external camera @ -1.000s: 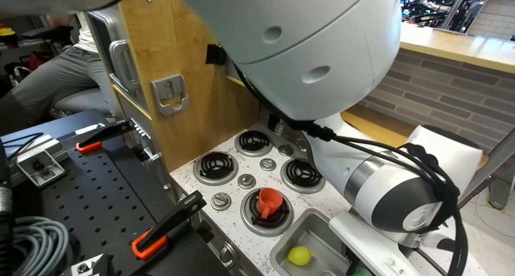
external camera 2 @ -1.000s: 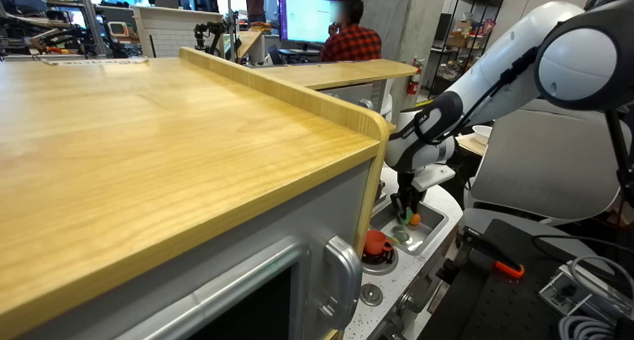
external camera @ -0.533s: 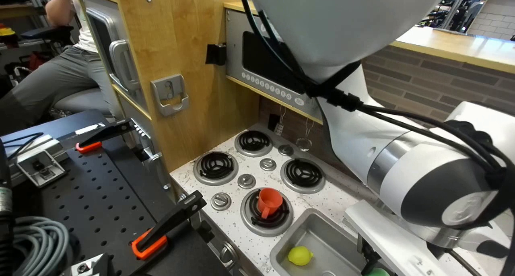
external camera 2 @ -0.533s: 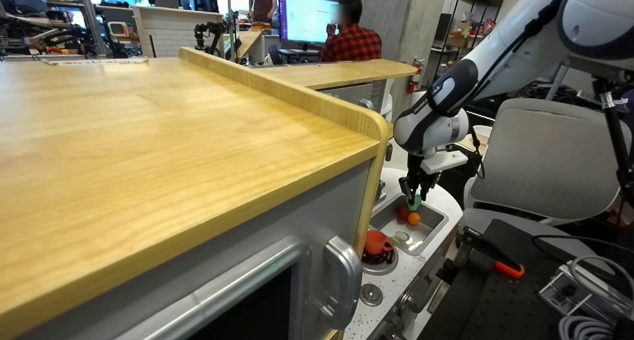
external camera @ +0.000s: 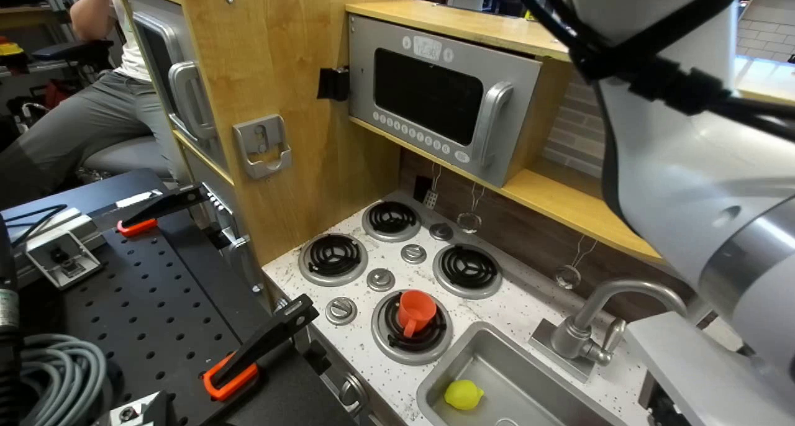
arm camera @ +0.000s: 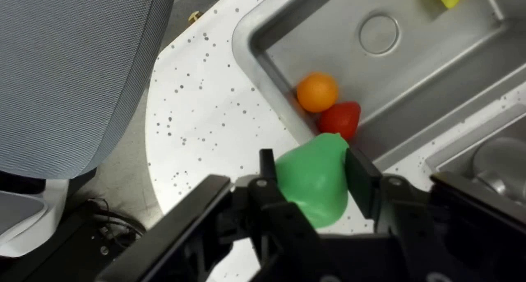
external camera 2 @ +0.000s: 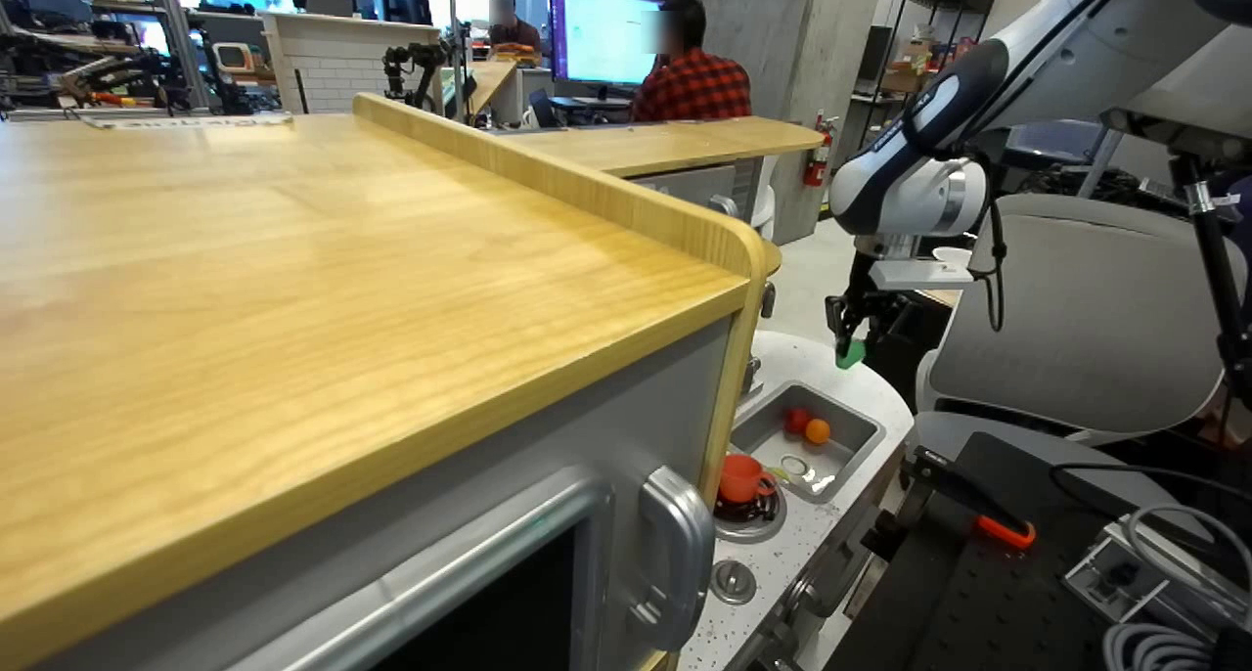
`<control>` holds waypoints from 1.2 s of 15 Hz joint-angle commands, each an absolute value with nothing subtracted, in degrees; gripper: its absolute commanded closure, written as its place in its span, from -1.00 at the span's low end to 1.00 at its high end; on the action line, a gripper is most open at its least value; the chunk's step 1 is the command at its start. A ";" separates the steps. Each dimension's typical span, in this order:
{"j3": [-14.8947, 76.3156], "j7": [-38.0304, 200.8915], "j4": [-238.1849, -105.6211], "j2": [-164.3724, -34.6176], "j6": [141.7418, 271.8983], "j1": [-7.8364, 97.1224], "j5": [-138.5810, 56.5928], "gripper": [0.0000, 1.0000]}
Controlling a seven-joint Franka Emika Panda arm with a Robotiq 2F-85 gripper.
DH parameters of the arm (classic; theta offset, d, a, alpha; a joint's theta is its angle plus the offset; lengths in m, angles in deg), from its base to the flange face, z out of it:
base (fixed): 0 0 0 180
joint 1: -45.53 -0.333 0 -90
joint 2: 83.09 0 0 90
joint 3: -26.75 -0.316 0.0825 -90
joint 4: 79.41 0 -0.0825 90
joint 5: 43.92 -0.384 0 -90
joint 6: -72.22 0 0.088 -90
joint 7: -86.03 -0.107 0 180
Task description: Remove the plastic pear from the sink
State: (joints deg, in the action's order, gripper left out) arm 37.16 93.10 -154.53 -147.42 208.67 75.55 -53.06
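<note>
Glossy plastic pear, green, up in the air and out of the sink; in an exterior view it shows against the rounded end of the white speckled surface. Below it lies the speckled surface, right about the sink's edge. In the wrist view the nub at one end points towards the sink. Black pincer drawn in to the pear's width, a finger against either side: it has hold of the pear. White arm slopes down to it.

In the sink, a toy orange by the end wall, touching a red toy fruit, kind unclear to me. Yellow toy lemon lies on the sink floor, well apart from that pair. Curved silver faucet on the surface just beside the sink.

Farther along, four black coil burners; orange-red mug on the front one by the sink. Play microwave mounted higher, behind. Past the rounded end, a grey chair. Back of the room: a person in a red-checked shirt by a lit monitor.
</note>
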 commanded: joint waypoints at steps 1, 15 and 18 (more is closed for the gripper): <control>36.55 88.26 -150.68 -147.94 207.24 77.87 -55.65 0.57; 37.97 55.64 -129.19 -161.60 198.14 81.03 -59.93 0.57; 38.27 48.10 -125.10 -164.29 198.06 81.91 -60.60 0.57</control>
